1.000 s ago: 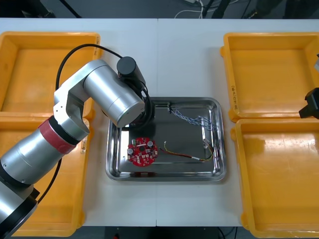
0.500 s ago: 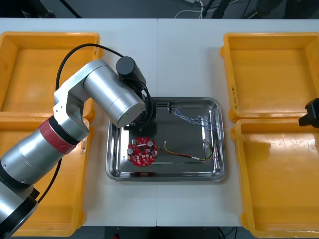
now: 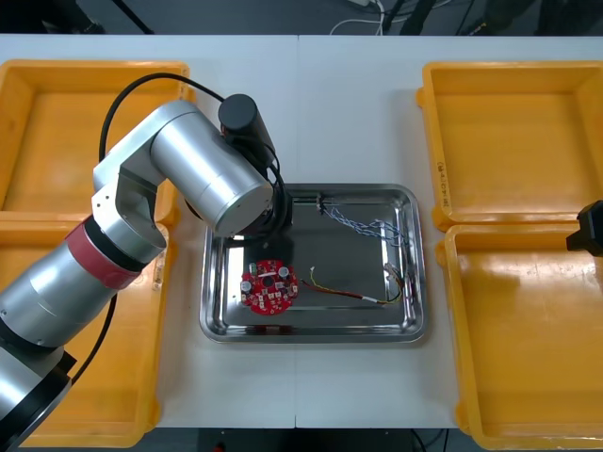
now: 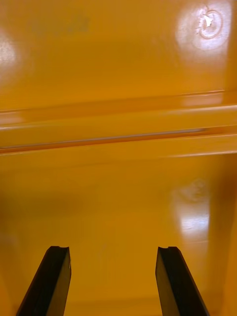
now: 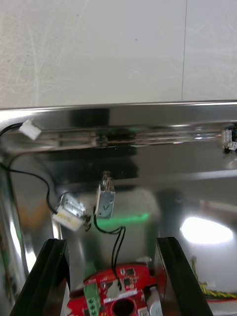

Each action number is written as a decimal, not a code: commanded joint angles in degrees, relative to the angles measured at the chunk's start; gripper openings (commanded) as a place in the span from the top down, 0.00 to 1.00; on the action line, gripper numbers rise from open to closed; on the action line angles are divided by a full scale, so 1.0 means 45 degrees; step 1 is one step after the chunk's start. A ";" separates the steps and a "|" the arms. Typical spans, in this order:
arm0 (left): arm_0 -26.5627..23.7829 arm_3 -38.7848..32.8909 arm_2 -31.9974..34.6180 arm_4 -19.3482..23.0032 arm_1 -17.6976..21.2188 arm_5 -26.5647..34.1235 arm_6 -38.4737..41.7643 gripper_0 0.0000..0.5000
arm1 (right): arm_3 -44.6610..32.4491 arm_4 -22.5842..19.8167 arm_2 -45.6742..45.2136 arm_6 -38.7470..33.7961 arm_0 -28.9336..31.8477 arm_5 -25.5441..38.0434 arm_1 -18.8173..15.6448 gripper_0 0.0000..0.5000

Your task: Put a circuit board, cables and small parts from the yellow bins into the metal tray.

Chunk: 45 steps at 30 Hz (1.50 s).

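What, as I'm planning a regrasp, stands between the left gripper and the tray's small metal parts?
Nothing visible. The left gripper hangs open over the metal tray, the small metal parts just past its fingertips, one black cable trailing to the circuit board, the other to the tray's far left corner.

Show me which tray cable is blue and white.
The twisted cable across the tray's far right part. The red and yellow cable lies nearer the robot, right of the board. The left gripper hangs over the tray's left.

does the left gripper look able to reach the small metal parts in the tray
Probably yes: the left gripper hangs open over the metal tray, with the small metal parts uncovered just beyond it.
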 commanded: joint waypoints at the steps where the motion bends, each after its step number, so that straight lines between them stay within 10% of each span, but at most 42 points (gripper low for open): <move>1: -0.0495 -0.0904 0.0979 0.0854 0.0633 0.0559 0.0543 0.00 | -0.0298 0.0625 -0.0410 0.0054 0.0303 -0.0231 -0.0321 0.00; 17: -0.0398 -0.2408 0.4514 0.3120 0.2782 0.4008 -0.1332 0.00 | 0.0230 0.0098 -0.1231 -0.0082 0.0538 -0.0290 0.0304 0.00; 45: 0.4036 -0.4107 1.0022 0.4174 0.5126 0.4008 -0.5140 0.00 | 0.0230 -0.0176 -0.1660 0.0328 0.0596 -0.0153 0.0870 0.00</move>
